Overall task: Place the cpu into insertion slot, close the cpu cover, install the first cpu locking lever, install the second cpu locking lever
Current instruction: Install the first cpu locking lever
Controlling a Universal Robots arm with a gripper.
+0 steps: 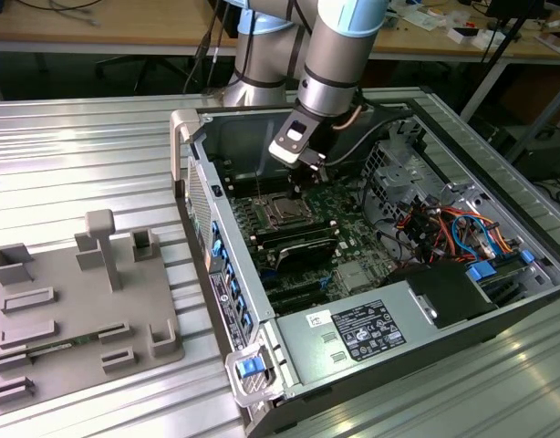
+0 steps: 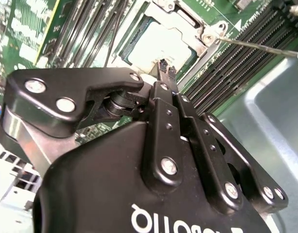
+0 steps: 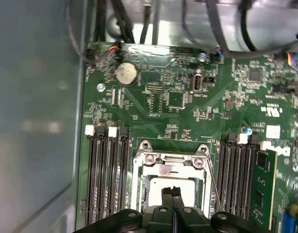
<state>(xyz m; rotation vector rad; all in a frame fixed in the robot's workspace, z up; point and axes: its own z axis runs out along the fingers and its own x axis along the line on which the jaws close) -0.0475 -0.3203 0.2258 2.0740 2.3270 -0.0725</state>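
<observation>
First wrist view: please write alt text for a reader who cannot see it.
The shut gripper hangs over the cpu, whose silvery face shows through the open centre of the cpu cover. Black memory slots flank it on the green circuit board.

One cpu (image 3: 156, 187), one cpu cover (image 3: 169, 168), one computer case (image 1: 182, 137), one grey fixture plate (image 1: 70, 310)
</observation>
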